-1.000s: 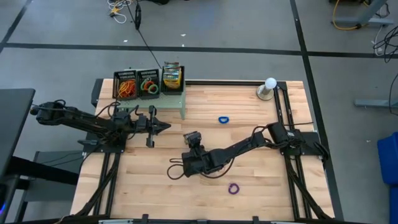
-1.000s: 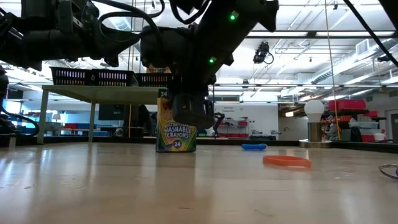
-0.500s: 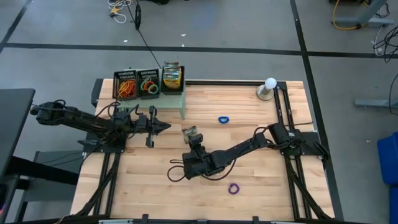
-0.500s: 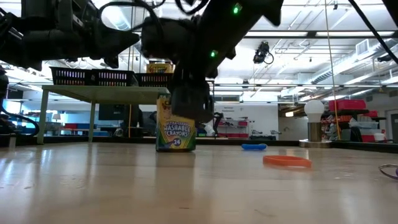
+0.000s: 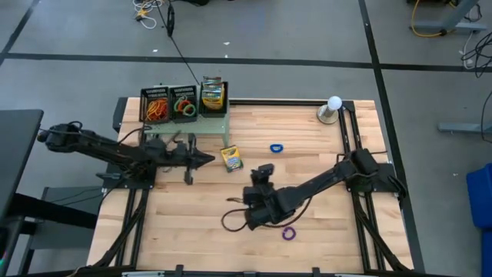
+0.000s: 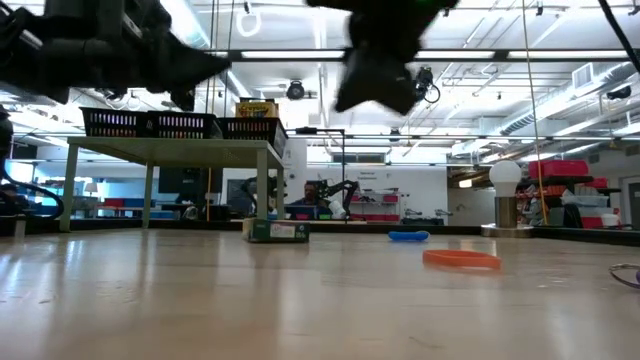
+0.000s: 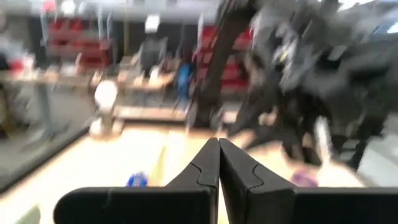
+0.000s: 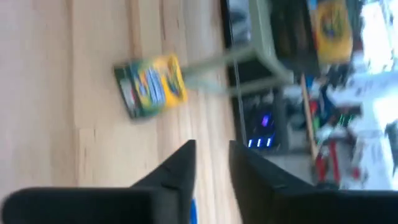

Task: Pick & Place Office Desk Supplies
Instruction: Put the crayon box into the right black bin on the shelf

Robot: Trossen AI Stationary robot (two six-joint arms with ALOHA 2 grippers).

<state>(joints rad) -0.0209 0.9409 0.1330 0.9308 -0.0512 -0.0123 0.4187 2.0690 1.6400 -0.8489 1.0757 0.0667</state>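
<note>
Crayon box (image 5: 231, 158) lay flat on the desk (image 5: 323, 161) near the green stand (image 5: 219, 123); right gripper (image 5: 264, 171) fingers narrowly apart, empty; left gripper (image 5: 204, 158) fingers closed.

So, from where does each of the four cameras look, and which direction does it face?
High view: overhead, looking down at a slant; both arms, crayon box.
Low view: at tabletop height, looking level; arms overhead, orange band.
Left wrist view: past shut left gripper toward the right arm.
Right wrist view: past right gripper.
Shared: the lying crayon box.
</note>
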